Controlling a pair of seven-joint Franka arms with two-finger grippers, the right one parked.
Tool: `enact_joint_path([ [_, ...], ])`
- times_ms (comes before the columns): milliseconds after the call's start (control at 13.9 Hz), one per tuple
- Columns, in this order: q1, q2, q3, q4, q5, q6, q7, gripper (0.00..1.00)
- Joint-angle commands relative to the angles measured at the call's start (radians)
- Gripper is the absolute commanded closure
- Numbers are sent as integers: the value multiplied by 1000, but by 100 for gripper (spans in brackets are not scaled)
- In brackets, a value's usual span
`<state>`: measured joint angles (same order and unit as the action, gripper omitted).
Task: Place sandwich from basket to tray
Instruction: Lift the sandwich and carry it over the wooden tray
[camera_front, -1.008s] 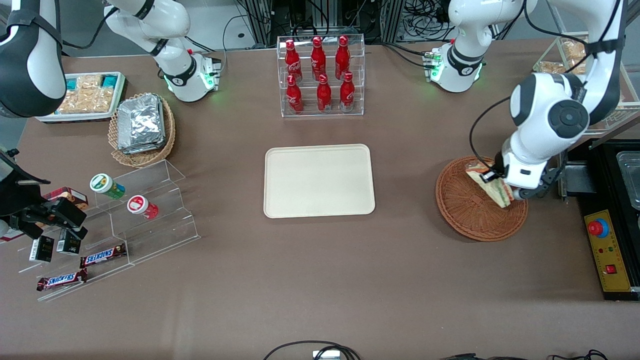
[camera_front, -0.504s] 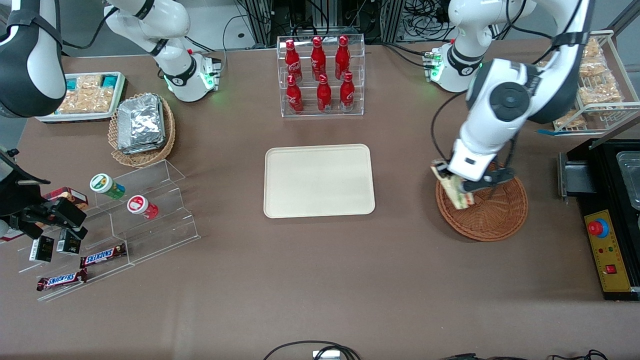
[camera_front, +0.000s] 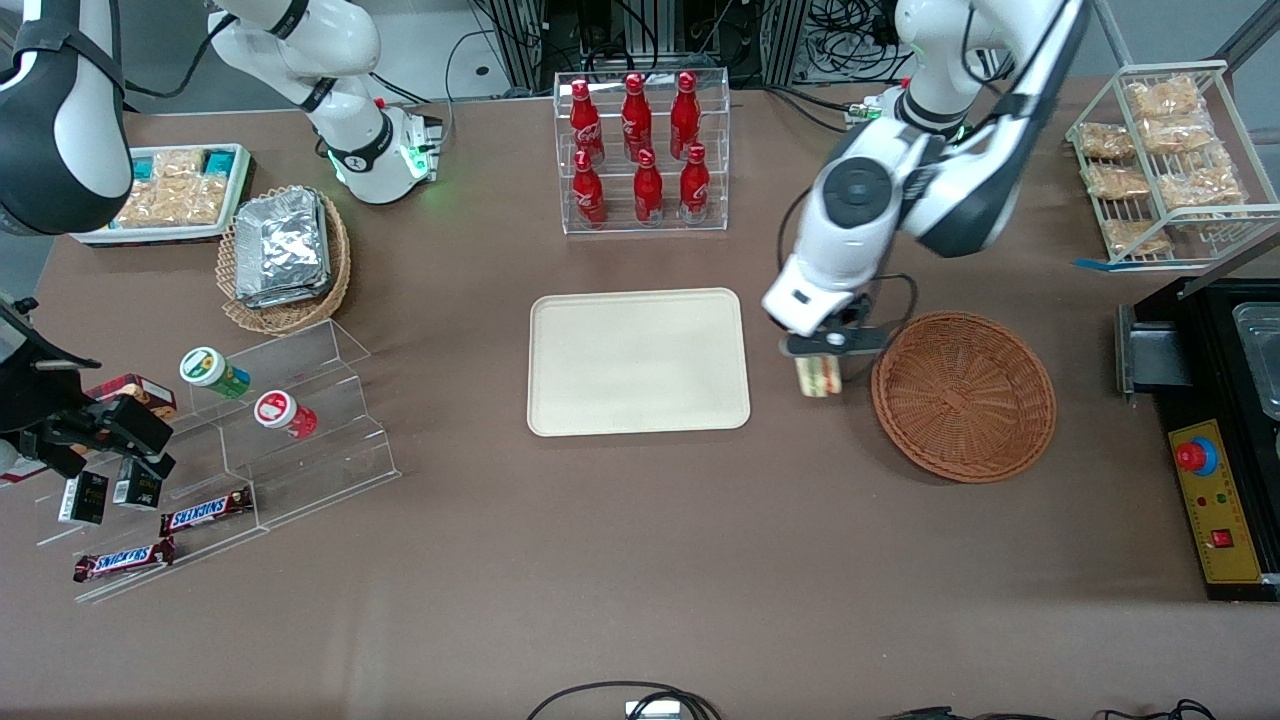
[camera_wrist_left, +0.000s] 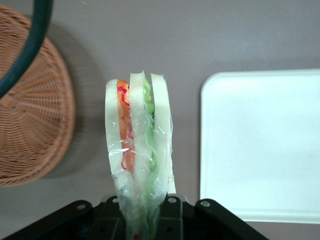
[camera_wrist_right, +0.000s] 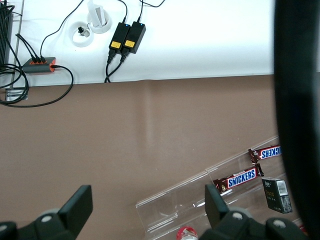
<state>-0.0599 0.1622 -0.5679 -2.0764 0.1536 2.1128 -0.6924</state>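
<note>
The gripper fingers clench the sandwich, which hangs upright, long axis pointing away from them, above bare worktop between basket and tray.

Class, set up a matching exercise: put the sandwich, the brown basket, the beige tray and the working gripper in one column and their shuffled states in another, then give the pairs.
Things:
1. sandwich
2. basket
3. tray
4. gripper

States:
A. shut on something
B. round, nothing in it
C. held above bare table between basket and tray
D. flat, nothing on it

Pairs: 1-C, 2-B, 3-D, 4-A
</note>
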Motion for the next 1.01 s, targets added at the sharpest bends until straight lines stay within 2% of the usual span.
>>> enact_joint_path([
  [0, -72, 123, 5, 53, 91, 35, -94, 100],
  [288, -167, 227, 5, 55, 194, 140, -193, 100],
  [648, -230, 336, 6, 125, 242, 167, -268, 100],
  [936, -261, 381, 6, 148, 244, 204, -269, 100],
])
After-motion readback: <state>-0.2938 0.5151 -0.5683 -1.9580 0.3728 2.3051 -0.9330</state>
